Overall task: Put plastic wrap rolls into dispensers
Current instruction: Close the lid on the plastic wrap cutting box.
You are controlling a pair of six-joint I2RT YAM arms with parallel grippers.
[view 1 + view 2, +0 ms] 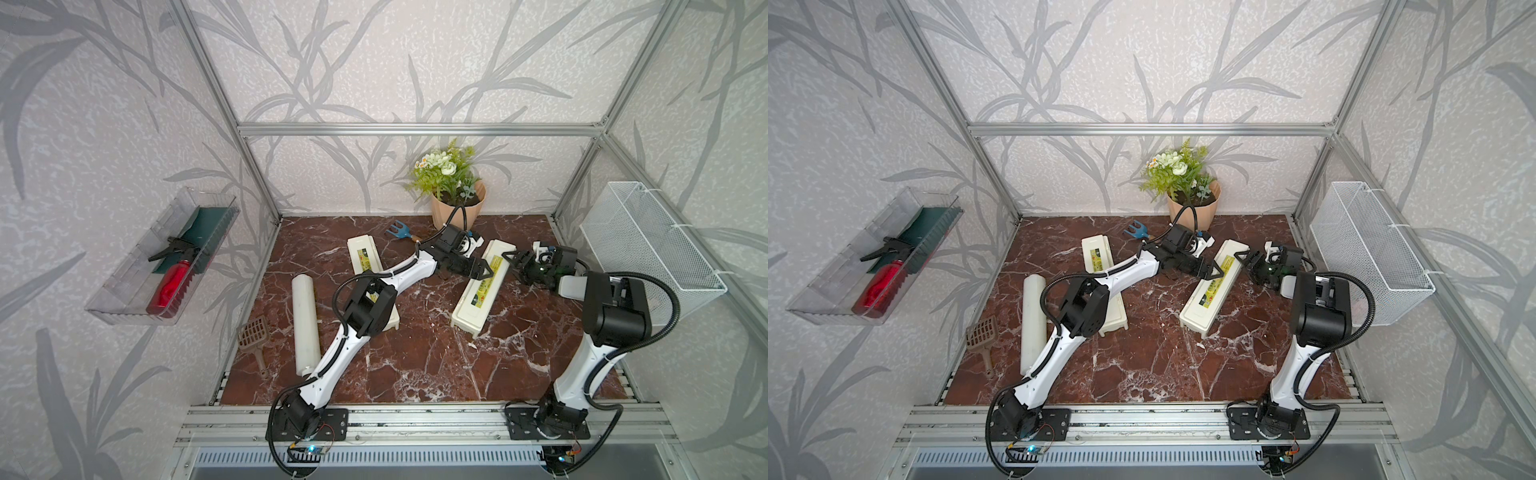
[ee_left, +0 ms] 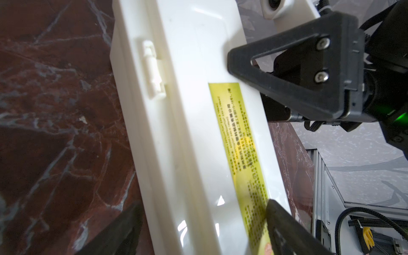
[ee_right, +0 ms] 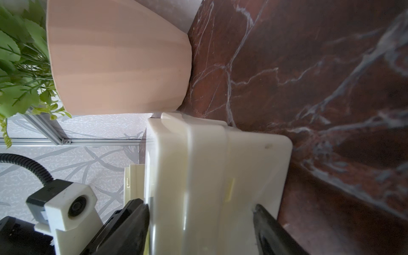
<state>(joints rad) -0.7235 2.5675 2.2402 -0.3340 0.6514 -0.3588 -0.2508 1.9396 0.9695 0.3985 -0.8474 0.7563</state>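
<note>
Two cream-white dispensers lie shut on the marble table. My left arm crosses the left dispenser (image 1: 365, 258). The right dispenser (image 1: 478, 299) lies at a slant, its yellow-green label (image 2: 240, 141) up. My left gripper (image 1: 485, 272) hangs open over that lid, one finger (image 2: 287, 227) above the label and the other beside the box's long edge. My right gripper (image 1: 512, 259) is at this dispenser's far end (image 3: 212, 159), open, its two fingers either side of the box wall and one finger (image 3: 141, 218) touching it. One plastic wrap roll (image 1: 305, 328) lies loose at the table's left.
A potted plant (image 1: 457, 208) stands at the back, close to the right dispenser's far end. A blue hand fork (image 1: 401, 232) lies near it. There is a brown scoop (image 1: 254, 336) at the left edge. A white mesh basket (image 1: 648, 245) hangs on the right wall and a clear tray (image 1: 124, 299) with a red sprayer on the left wall.
</note>
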